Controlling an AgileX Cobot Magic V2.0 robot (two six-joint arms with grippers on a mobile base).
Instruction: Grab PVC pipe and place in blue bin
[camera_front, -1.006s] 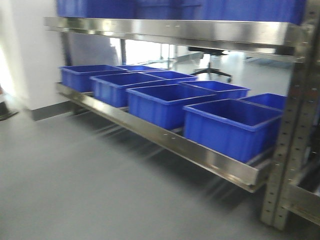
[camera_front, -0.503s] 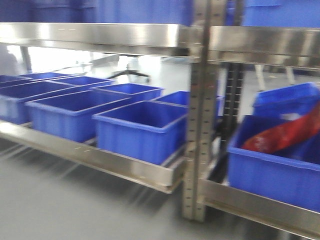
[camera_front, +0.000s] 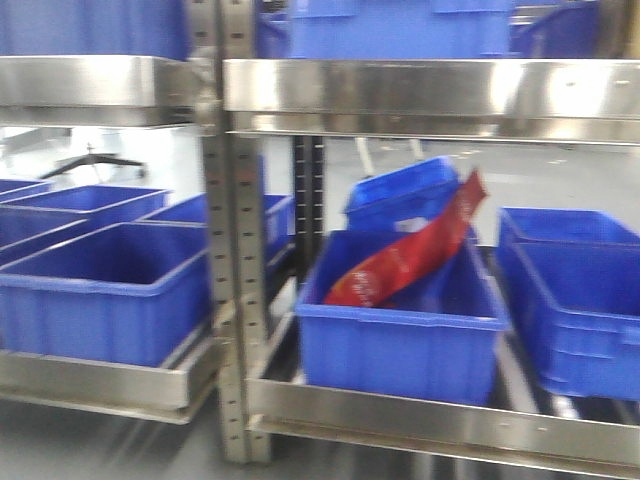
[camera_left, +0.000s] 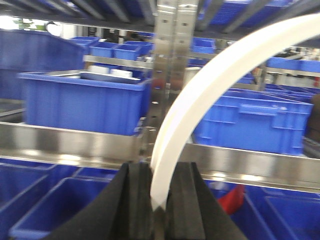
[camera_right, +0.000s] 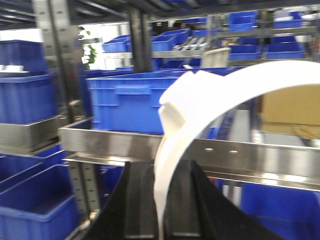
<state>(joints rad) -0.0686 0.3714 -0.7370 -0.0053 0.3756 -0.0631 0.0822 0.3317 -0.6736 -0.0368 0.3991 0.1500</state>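
On the low shelf, a blue bin (camera_front: 100, 310) sits left of the steel upright (camera_front: 235, 300). Right of the upright, a middle bin (camera_front: 400, 350) holds a tilted red bag (camera_front: 410, 255), with another bin (camera_front: 580, 320) at far right. The left gripper (camera_left: 159, 175) pinches the end of a curved white PVC pipe (camera_left: 200, 95). The right gripper (camera_right: 160, 180) likewise clamps a white curved piece (camera_right: 225, 92), and both are held in front of the racks.

Shelf post (camera_front: 232, 250) has slid left; blue bin (camera_front: 400, 355) with red bag (camera_front: 405, 262) now central.

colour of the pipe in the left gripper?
White. The PVC pipe shows best in the left wrist view.
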